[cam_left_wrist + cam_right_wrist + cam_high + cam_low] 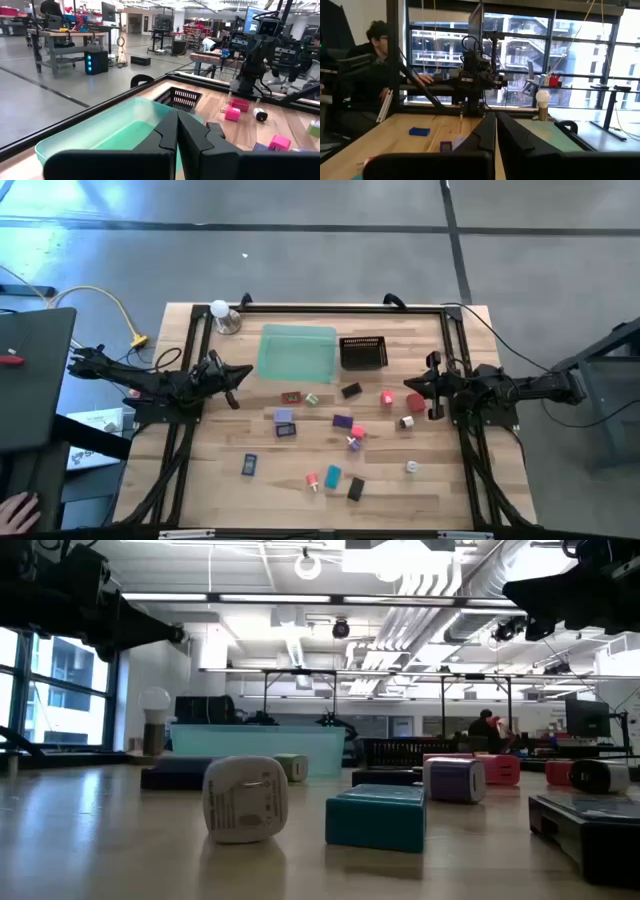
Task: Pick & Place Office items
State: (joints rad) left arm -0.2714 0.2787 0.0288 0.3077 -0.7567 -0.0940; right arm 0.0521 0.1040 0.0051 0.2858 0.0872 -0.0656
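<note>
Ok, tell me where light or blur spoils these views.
High view: bright glare washes the floor at top left. Low view: the nearest white item and teal block look soft. Right wrist view: bright windows backlight the scene, leaving the right gripper dark.

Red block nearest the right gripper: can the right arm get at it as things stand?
Probably yes. In the high view the red block lies on bare table just beside the right gripper, nothing between them. The fingers are shut, so they must open first. The white item beside it may crowd the grasp.
</note>
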